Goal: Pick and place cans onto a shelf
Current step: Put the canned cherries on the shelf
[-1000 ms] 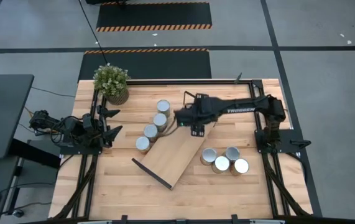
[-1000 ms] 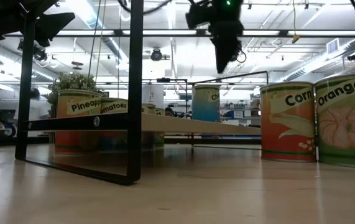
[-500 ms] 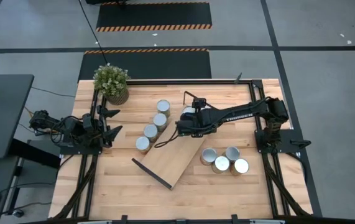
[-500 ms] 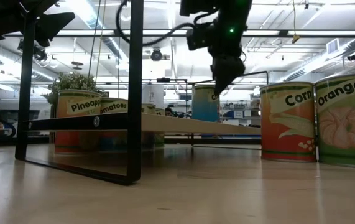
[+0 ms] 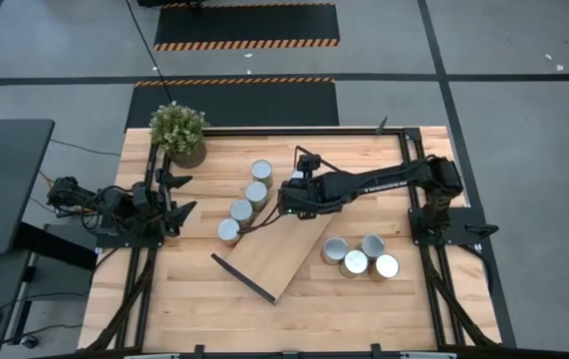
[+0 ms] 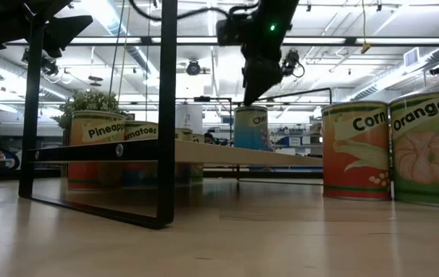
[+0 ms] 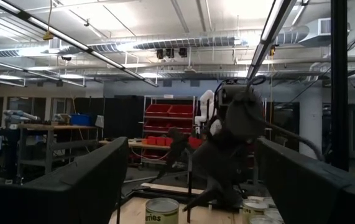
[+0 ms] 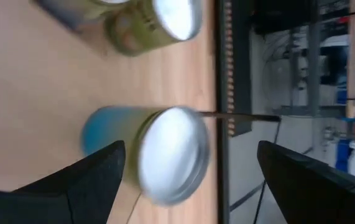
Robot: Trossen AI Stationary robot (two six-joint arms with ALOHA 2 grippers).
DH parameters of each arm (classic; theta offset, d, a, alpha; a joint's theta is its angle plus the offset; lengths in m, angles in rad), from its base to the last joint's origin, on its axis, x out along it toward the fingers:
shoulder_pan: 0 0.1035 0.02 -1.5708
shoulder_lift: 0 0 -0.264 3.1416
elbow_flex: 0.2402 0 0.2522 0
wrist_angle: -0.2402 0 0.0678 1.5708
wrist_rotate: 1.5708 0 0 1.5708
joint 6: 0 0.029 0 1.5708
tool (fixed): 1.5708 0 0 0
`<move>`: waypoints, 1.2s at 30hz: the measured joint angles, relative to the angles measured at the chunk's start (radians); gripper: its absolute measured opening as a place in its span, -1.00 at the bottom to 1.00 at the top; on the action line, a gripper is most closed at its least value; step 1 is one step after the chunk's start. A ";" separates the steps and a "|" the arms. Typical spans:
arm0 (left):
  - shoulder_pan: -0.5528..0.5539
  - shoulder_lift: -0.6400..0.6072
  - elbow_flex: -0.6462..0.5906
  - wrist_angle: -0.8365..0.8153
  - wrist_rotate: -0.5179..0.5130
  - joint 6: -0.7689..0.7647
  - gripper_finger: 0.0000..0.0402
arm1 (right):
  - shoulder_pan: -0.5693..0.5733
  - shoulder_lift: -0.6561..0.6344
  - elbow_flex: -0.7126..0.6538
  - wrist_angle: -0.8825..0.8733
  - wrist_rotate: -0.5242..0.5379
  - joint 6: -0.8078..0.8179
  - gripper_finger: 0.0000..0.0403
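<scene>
My right gripper (image 5: 286, 196) is open over the middle of the table, just above a blue-sided can (image 8: 165, 155) with a silver top. The can stands upright on the table by the shelf's far end. In the right wrist view its top lies between my two fingers, which stand apart on either side of it. In the low view my right gripper (image 6: 251, 94) hangs just over this can (image 6: 251, 127). The shelf (image 5: 282, 247), a light-wood board with black wire frames, lies slantwise on the table. My left gripper (image 5: 182, 194) waits open at the table's left edge.
Several cans (image 5: 249, 199) stand in a slanting row left of the shelf. Several more cans (image 5: 361, 256) cluster to its right. A potted plant (image 5: 178, 132) stands at the far left corner. Bare tabletop lies along the near edge.
My right gripper has gone a little toward the table's left edge and has turned at the wrist. In the low view it dipped toward the blue can and now hangs right over the can's top.
</scene>
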 joint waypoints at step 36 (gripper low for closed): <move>0.000 0.000 0.000 -0.007 0.000 -0.004 0.77 | 0.066 -0.002 0.007 -0.127 -0.250 0.295 0.85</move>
